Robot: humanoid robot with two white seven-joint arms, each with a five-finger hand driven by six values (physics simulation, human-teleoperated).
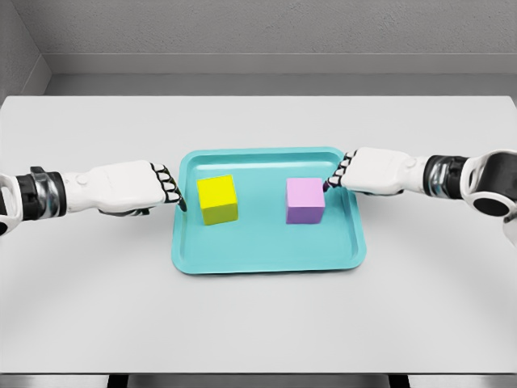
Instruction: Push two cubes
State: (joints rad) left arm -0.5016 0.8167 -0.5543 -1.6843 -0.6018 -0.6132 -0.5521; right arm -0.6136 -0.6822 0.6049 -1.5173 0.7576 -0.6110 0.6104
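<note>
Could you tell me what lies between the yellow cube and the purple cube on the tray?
Nothing but bare tray floor: in the head view, the yellow cube and purple cube stand apart on the teal tray, with only its surface between them.

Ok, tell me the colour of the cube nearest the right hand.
Purple cube, seen in the head view.

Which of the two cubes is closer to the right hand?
The purple cube, on the tray's right side beside the right hand; the yellow cube sits left.
</note>
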